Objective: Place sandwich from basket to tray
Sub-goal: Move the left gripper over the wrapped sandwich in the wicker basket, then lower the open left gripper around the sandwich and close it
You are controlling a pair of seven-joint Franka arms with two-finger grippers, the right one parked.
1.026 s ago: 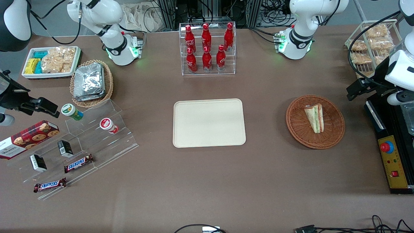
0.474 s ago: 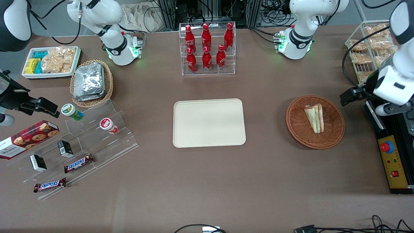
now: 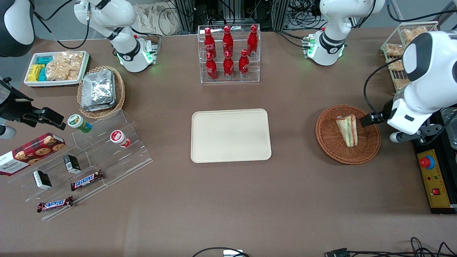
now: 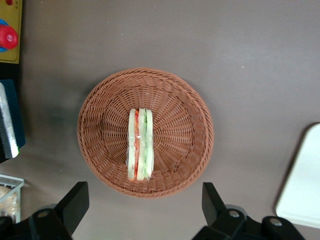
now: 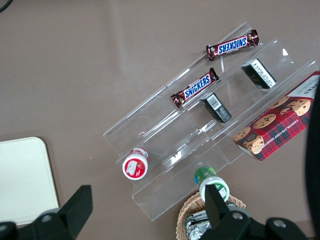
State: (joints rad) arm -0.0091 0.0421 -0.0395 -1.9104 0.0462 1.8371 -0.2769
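The pincer (image 4: 142, 210) is seen spread wide in the left wrist view, with its two dark fingers (image 4: 75, 202) well apart and nothing held between them; no contact with any object is made; it is held above the worktop (image 3: 228, 200), over the edge of the basket (image 3: 371, 142) that lies toward the working arm's end. In the front view the pincer (image 3: 367, 119) is partly hidden by the white arm, and only a dark tip is seen over the basket's rim, just beside the sandwich (image 3: 347, 129).

The sandwich (image 4: 139, 145) is found lying inside the basket (image 4: 185, 110), near its middle, with its bread and its green and red-orange layers turned upward; it is not touched by the fingers. The tray (image 3: 230, 135) is seen at the middle of the worktop, well apart from the basket, and nothing is carried on it; one corner of the tray (image 4: 302, 180) is caught in the left wrist view.

Compared with the front view of a second ago, the arm has been brought in from the working arm's end of the worktop and now stands over the basket's rim, where before it was kept clear of it; the sandwich, the basket and the tray are left where they were.
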